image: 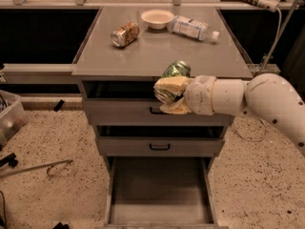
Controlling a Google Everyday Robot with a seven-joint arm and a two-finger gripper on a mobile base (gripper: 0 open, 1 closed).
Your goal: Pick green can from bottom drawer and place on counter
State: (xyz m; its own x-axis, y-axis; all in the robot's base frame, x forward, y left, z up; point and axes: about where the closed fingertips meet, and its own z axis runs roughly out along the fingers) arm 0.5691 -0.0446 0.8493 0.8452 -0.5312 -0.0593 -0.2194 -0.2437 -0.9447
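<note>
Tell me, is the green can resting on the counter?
No, the gripper holds the green can off the counter, in front of the top drawer.

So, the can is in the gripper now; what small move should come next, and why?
Probably raise the gripper a little and carry it further in over the counter. It is shut on the green can, which hangs tilted at the counter's front edge, partly below the surface. The near part of the counter looks free.
</note>
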